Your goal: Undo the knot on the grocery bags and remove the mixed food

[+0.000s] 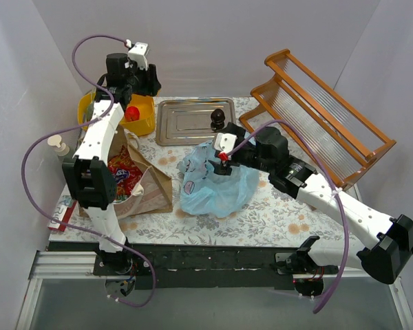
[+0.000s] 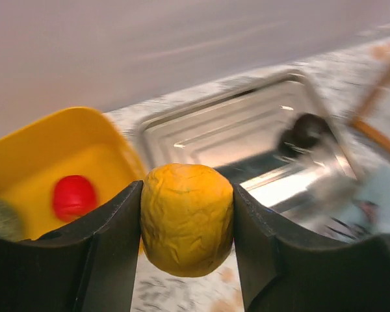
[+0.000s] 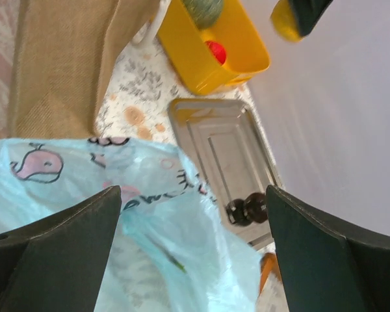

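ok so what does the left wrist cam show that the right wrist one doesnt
Only left wrist: the yellow ball whole, the left gripper clamped on both its sides. Only right wrist: the paper bag, the whale print on the blue bag, the open right gripper. Both: the yellow tub, the red ball in it, the steel tray, the dark item on it, an edge of the yellow ball.

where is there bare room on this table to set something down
Barest: the front right of the table, between the blue plastic bag and the near edge. The metal tray is also free on its left part; a dark item sits at its right. Crowded: the left side, with the yellow tub and the brown paper bag.
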Motion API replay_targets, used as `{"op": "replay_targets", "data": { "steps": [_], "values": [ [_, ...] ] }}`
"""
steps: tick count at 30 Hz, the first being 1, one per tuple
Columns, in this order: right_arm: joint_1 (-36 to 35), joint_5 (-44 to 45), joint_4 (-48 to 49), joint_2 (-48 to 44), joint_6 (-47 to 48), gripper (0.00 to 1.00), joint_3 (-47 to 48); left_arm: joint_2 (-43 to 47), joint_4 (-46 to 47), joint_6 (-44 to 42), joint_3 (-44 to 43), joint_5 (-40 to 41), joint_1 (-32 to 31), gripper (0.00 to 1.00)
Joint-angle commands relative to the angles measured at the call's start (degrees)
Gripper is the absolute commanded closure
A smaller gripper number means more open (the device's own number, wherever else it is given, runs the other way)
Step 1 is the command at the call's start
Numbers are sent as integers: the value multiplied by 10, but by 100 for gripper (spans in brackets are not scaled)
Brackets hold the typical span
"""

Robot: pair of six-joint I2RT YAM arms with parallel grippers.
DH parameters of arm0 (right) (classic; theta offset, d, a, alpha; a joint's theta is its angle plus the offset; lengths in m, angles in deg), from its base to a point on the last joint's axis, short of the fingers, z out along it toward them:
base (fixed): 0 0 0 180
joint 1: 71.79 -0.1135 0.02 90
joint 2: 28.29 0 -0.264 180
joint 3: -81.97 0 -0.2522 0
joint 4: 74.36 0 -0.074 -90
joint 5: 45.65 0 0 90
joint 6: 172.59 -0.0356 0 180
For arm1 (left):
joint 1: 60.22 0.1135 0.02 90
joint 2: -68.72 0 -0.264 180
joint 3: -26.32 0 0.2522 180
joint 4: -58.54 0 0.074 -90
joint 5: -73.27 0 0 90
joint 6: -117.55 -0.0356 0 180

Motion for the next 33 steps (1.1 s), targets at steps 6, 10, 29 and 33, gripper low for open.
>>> {"op": "replay_targets", "data": {
  "steps": [6, 10, 29, 33],
  "values": [
    [0, -10, -129, -43, -29, 6, -36, -181, 31, -56, -135, 273, 8, 100],
    [0, -50, -154, -55, -26, 14, -65, -223, 13, -42, -161, 312, 8, 57],
    [20, 123, -1, 45, -128, 42, -152, 101, 2, 135, 129, -400, -15, 2],
    [48, 88, 13, 91, -154, 43, -135, 157, 0, 92, 229, -394, -36, 2]
  ]
}}
